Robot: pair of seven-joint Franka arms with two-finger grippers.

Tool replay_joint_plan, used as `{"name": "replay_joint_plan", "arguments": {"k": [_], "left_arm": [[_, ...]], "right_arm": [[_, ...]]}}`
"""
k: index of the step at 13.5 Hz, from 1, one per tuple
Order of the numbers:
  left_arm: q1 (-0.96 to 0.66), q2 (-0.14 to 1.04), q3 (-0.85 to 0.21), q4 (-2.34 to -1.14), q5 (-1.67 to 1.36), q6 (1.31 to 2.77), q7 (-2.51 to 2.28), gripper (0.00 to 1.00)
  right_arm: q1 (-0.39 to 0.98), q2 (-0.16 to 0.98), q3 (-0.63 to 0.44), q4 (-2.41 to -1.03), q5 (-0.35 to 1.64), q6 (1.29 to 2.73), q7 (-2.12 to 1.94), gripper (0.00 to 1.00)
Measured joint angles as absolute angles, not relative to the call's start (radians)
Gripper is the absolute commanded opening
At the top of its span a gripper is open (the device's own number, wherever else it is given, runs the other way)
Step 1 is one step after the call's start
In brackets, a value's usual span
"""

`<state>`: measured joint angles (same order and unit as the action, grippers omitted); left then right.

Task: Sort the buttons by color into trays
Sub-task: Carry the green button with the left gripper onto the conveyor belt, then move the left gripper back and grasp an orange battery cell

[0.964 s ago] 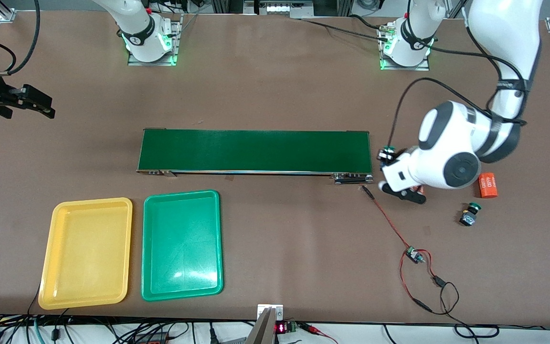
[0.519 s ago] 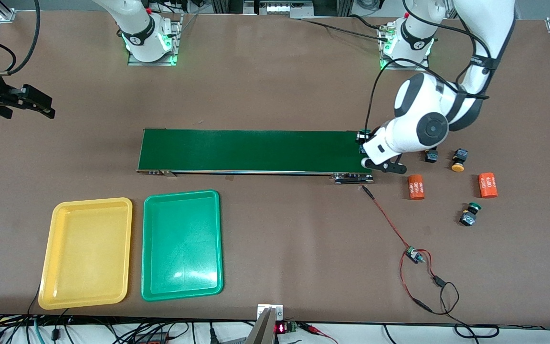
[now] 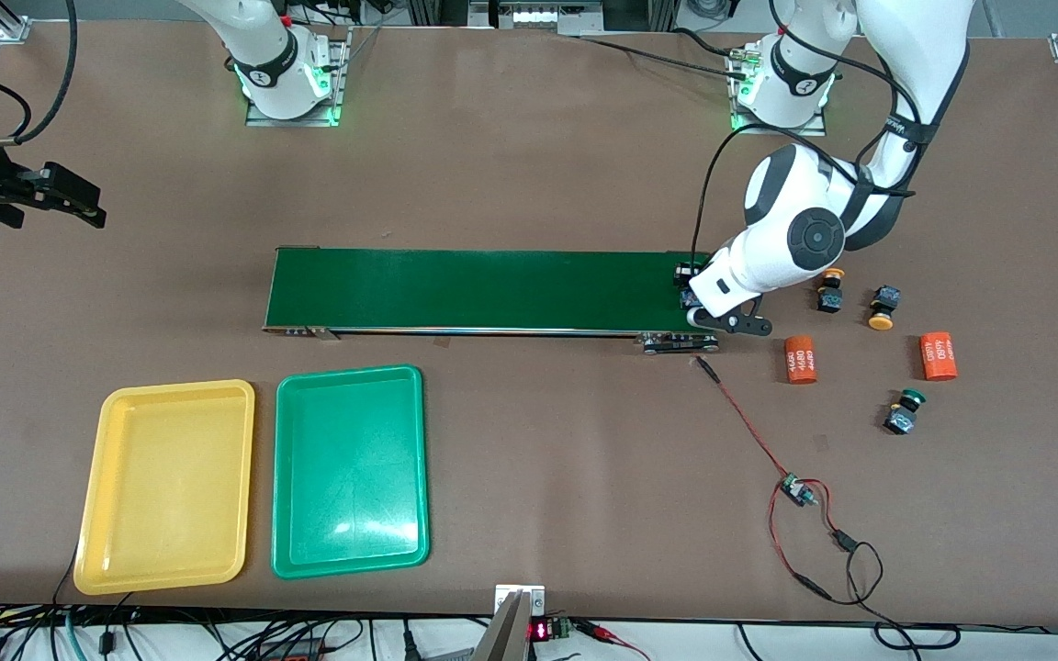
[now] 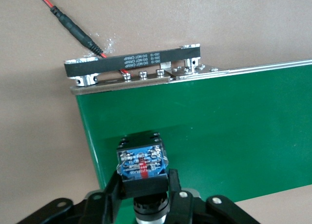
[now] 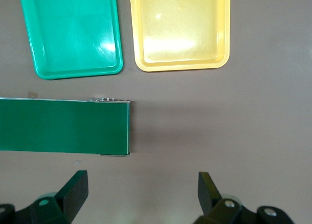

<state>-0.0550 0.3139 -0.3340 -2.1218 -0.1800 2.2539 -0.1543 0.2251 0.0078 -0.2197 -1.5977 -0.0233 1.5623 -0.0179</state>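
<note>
My left gripper (image 4: 143, 179) (image 3: 690, 292) is shut on a button (image 4: 142, 163) (image 3: 683, 275), its fingers on the black body, over the conveyor belt's (image 4: 219, 136) end toward the left arm. The button's blue circuit face shows; its cap colour is hidden. Two yellow-orange buttons (image 3: 829, 292) (image 3: 883, 308) lie on the table beside that belt end. A green-capped button (image 3: 904, 410) lies nearer the front camera. The yellow tray (image 3: 166, 487) (image 5: 180, 29) and green tray (image 3: 350, 473) (image 5: 73, 31) sit side by side, bare. My right gripper (image 5: 142, 179) (image 3: 79, 204) waits open over the table's right-arm end.
Two orange numbered cylinders (image 3: 801, 360) (image 3: 939, 355) lie among the loose buttons. A red wire (image 3: 749, 431) runs from the belt's motor end (image 3: 680, 342) to a small board (image 3: 795, 489) nearer the front camera. The dark-green belt (image 3: 492, 289) (image 5: 63, 126) carries nothing else.
My left arm carried the button from over the table near the orange cylinders to the belt's end and came lower. The right arm has not moved.
</note>
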Motion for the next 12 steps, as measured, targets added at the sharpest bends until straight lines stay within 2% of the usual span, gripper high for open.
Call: {"name": "replay_joint_plan", "arguments": {"k": [5,10,12], "left_arm": [[-0.047,0.312,-0.331,-2.097,-0.18,2.249,-0.154,1.0],[0.049,0.336,-0.316,-1.832,-0.092,1.97,-0.153,1.0],[0.098,0.39,-0.312,-1.754,0.02,1.924,-0.149,1.0]], "right_arm": [[0.225,0.008,-0.22,-1.598,-0.023,1.562,-0.018,1.0],[0.225,0.008,-0.22,-1.598,-0.023,1.563,-0.018,1.0],[0.225,0.008,-0.22,-1.598,-0.023,1.563,-0.018,1.0]]}}
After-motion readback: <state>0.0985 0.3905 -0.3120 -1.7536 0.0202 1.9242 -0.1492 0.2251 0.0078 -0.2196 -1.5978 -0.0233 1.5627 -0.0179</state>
